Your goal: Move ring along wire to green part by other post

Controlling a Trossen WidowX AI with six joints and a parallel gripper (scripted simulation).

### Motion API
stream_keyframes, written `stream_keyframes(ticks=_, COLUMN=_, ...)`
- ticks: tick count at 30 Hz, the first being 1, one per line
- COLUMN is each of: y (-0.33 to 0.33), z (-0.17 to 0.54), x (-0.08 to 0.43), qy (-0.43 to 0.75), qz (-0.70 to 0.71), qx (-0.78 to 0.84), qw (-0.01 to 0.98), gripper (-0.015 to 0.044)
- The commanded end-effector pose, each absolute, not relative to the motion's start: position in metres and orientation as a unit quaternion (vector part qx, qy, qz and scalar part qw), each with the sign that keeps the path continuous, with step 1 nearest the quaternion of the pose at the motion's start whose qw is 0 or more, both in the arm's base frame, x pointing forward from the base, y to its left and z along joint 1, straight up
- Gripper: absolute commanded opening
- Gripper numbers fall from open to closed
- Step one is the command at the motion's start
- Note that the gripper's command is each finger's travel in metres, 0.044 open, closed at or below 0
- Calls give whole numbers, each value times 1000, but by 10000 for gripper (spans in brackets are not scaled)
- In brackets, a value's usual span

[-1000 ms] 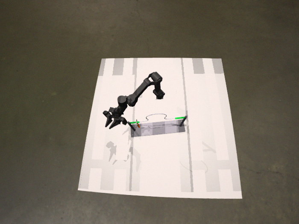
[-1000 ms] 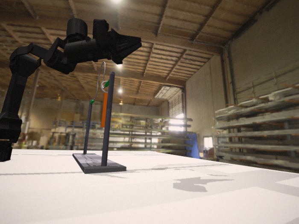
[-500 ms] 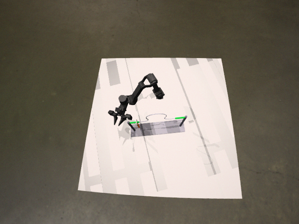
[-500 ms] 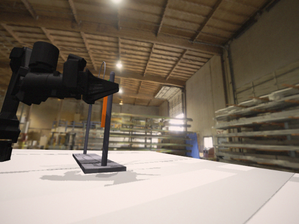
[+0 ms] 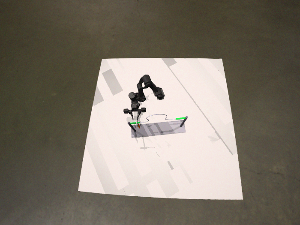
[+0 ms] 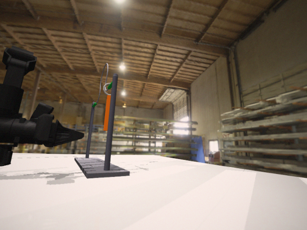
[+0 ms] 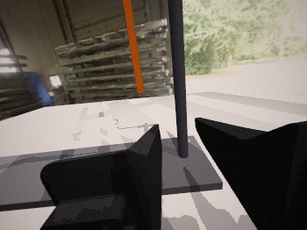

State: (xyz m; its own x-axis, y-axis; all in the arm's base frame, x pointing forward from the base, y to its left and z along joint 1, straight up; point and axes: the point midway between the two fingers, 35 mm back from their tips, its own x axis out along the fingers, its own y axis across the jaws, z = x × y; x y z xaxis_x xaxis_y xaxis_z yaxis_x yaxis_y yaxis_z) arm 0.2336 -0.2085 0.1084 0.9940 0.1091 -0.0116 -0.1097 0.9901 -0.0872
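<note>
The ring (image 6: 104,89) hangs around the green part (image 5: 132,123) (image 6: 110,86) beside the left post (image 5: 132,127) (image 6: 111,125) (image 7: 180,72). Its orange handle (image 5: 139,126) (image 6: 107,112) (image 7: 133,41) hangs down. My gripper (image 5: 135,119) (image 6: 83,135) (image 7: 176,125) is partly open and empty, on the arm's side of the stand. In the wrist view the handle's lower end is above and left of the finger gap, with the post behind the gap. The other green part (image 5: 180,118) (image 6: 94,104) adjoins the right post (image 5: 184,122) (image 6: 90,132).
The thin grey wire (image 5: 157,114) bends up in a hump between the green parts. The posts stand on a flat grey base (image 5: 162,128) (image 6: 107,175). The arm reaches to the stand from behind in the top view.
</note>
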Motion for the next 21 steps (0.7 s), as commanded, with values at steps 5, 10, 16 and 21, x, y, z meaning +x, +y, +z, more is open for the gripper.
stream_keyframes(ticks=5, y=-177, z=96, x=213, qy=0, qz=92, qx=-59, qw=994, gripper=160)
stream_keyframes(ticks=10, y=-177, z=101, x=220, qy=1, qz=88, qx=-53, qw=995, gripper=160)
stream_keyframes(ticks=16, y=-175, z=126, x=246, qy=1, qz=74, qx=-29, qw=997, gripper=160)
stream_keyframes(ticks=21, y=-169, z=146, x=262, qy=-4, qz=65, qx=-10, qw=998, gripper=160)
